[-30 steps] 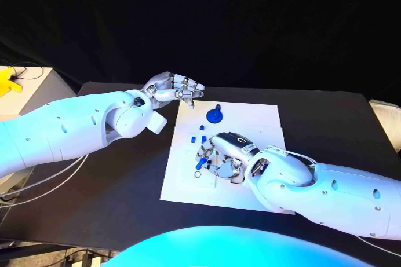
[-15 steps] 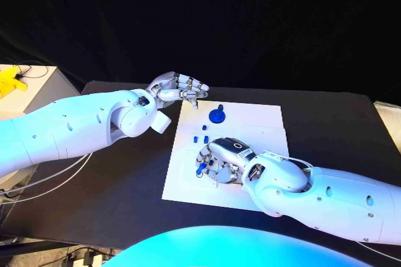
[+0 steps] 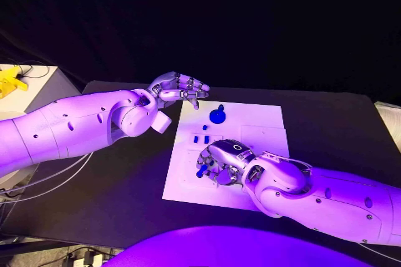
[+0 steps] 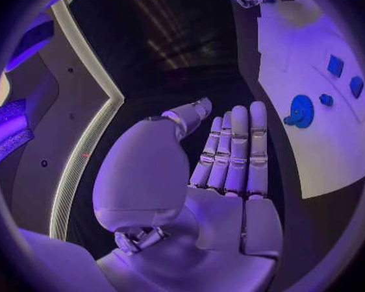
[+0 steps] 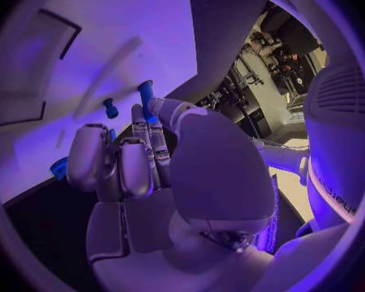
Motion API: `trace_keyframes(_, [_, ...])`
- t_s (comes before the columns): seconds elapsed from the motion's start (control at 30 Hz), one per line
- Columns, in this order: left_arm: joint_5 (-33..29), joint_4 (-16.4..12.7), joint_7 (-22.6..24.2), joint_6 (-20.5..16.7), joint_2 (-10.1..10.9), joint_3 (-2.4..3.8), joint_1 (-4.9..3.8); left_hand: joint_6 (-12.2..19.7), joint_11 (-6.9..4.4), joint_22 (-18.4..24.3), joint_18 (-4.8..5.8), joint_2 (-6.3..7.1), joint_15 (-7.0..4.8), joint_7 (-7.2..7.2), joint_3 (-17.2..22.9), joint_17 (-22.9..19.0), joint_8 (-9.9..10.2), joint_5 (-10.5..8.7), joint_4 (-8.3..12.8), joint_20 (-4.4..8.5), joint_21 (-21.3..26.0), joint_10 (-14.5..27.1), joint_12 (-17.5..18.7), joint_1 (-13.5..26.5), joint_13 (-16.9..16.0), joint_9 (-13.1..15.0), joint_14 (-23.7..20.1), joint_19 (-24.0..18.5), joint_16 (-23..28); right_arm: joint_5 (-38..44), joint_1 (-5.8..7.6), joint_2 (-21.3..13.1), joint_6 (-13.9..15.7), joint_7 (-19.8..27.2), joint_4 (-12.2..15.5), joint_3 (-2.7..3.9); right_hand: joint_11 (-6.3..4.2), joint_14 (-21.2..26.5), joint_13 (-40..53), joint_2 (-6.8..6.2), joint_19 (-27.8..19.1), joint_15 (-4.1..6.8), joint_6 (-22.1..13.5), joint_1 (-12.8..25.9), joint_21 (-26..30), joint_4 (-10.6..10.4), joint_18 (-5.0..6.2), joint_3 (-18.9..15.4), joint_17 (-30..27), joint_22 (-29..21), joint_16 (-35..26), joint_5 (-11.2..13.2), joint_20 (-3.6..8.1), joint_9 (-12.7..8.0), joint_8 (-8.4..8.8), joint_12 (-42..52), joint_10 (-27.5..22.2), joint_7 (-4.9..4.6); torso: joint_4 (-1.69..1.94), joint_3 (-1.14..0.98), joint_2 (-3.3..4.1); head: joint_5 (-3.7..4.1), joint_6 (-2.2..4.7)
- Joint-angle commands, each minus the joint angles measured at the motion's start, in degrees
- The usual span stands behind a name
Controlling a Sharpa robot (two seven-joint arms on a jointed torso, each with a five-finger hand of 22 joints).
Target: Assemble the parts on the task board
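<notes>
The right hand's [image 3: 224, 163] fingers [image 5: 139, 133] curl down onto the near-left part of the board [image 3: 259, 117], and a blue part [image 5: 145, 95] seems pinched between thumb and a fingertip, though the view is too cramped to be sure. A small peg [image 5: 110, 108] stands just beside it. Farther off sit three small blue parts [image 3: 200, 139] and a round knob [image 3: 217, 114]. The left hand [image 3: 177, 88] hovers off the board's far-left corner, fingers loosely curled, holding nothing.

task board [image 3: 259, 125] mid-table [image 3: 334, 116], round part [image 3: 217, 114] at its far edge, small parts [image 3: 200, 138] nearer
</notes>
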State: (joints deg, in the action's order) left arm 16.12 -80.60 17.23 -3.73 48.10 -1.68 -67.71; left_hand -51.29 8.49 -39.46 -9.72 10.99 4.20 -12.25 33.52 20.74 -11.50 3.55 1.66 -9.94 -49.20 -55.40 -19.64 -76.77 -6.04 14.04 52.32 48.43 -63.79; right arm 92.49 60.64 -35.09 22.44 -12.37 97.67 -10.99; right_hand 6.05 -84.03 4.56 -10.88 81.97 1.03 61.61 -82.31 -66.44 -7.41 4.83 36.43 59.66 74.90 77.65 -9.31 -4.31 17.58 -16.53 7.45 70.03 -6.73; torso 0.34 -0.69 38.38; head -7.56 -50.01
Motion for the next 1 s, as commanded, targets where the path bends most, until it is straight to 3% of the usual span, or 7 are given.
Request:
trace_keyframes(0.03, [-0.3,-0.1,0.2,0.9,-0.1,0.04,-0.01,0.6,0.1,0.1,-0.8,-0.18,0.35,-0.02,-0.5,-0.1,0.1,0.14,0.0,-0.03,0.3,0.4,-0.3,-0.1,0.1,-0.1,-0.1,0.3,0.2,1.7,-0.07,0.0,-1.6,-0.8,0.0,0.0,-3.04,-0.2,0.1,0.29,0.0,0.45,0.3,0.0,-0.1,0.3,-0.18,0.2,0.0,4.4,-0.1,-0.3,-0.04,4.0,-0.17,0.2,3.3,-0.22,0.02,0.01,0.0,0.01,0.01])
trace_keyframes(0.5, [-0.3,-0.1,0.1,1.0,0.0,0.04,-0.01,0.7,0.15,0.2,-0.79,-0.19,0.39,-0.07,-0.5,-0.1,0.1,0.15,-0.1,-0.05,0.4,0.5,-0.4,0.0,0.1,-0.1,-0.1,0.4,0.2,3.5,-1.15,1.0,-2.8,-1.2,-0.9,-0.13,-2.76,0.0,0.0,-0.08,-0.7,0.26,-0.5,1.3,1.7,1.3,0.15,0.4,-1.0,3.7,-0.7,0.0,-0.13,4.5,-0.21,-0.6,2.7,-0.49,0.12,0.02,0.04,0.08,0.01])
trace_keyframes(0.63, [-0.3,-0.1,0.1,0.9,0.0,0.04,-0.01,0.7,0.15,0.2,-0.79,-0.19,0.39,-0.07,-0.5,-0.1,0.1,0.15,-0.1,-0.05,0.4,0.5,-0.4,0.0,0.1,-0.1,-0.1,0.4,0.2,2.9,-1.25,1.1,-2.1,0.0,-1.0,-0.17,-1.39,0.1,-0.5,-1.95,-1.8,-0.87,-3.8,3.9,4.4,1.6,0.51,-0.7,-0.9,2.6,-0.7,-0.6,-0.95,4.0,1.7,-2.4,-0.5,-1.83,0.02,0.04,-0.02,0.0,0.01])
trace_keyframes(0.77, [-0.3,-0.1,0.1,0.9,0.1,0.04,-0.01,0.7,0.15,0.2,-0.79,-0.19,0.39,-0.07,-0.5,-0.1,0.1,0.15,-0.1,-0.05,0.4,0.5,-0.4,0.0,0.1,-0.1,-0.1,0.4,0.2,2.2,-1.29,1.2,-2.1,1.8,-1.0,-0.19,-0.56,2.5,-0.8,-3.98,-5.1,-1.79,-5.4,5.3,12.1,2.0,1.82,-2.5,-6.8,-0.7,-3.6,-0.5,-1.73,3.5,3.04,-3.3,-4.3,-2.02,0.0,0.03,0.0,-0.05,0.01])
trace_keyframes(1.0, [-0.3,-0.1,0.0,1.0,0.1,0.04,-0.01,0.7,0.15,0.2,-0.79,-0.19,0.39,-0.07,-0.5,-0.1,0.1,0.15,-0.1,-0.05,0.4,0.5,-0.4,0.0,0.1,-0.1,-0.1,0.4,0.2,1.7,-1.31,1.1,-1.5,2.9,-1.0,-0.21,-0.26,3.6,-0.8,-4.52,-6.3,-1.98,-6.2,5.3,14.7,2.6,2.25,-3.9,-8.4,-1.8,-4.3,-0.6,-2.2,3.1,3.81,-3.0,-6.8,-2.1,0.02,-0.01,-0.01,0.08,0.01])
